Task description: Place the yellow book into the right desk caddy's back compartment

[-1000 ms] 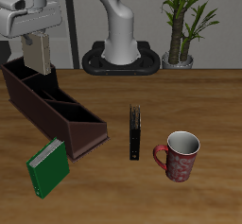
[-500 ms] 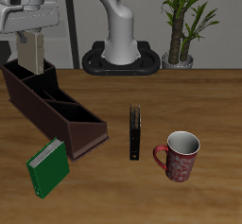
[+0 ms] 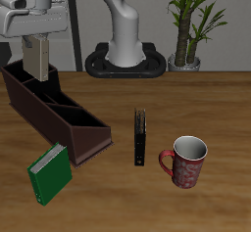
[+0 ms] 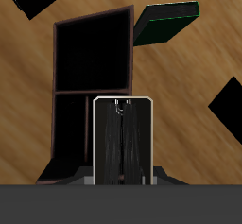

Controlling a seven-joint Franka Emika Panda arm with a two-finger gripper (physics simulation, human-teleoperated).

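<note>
Above the right desk caddy [image 3: 54, 109], at its far end: gripper [image 3: 35, 42] clamped on the yellow book [image 3: 36, 58], held upright, lower edge just over the back compartment [image 3: 25, 82]. Beside the caddy's near end, green book [image 3: 49, 172] standing upright on the table [image 3: 196, 109]. Farther along from the caddy, black book [image 3: 141, 137], then red mug [image 3: 185, 161].

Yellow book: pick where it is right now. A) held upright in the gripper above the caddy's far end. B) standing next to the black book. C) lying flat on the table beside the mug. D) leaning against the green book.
A: the yellow book hangs upright, clamped in the gripper, over the back end of the right desk caddy, clear of the table.
</note>
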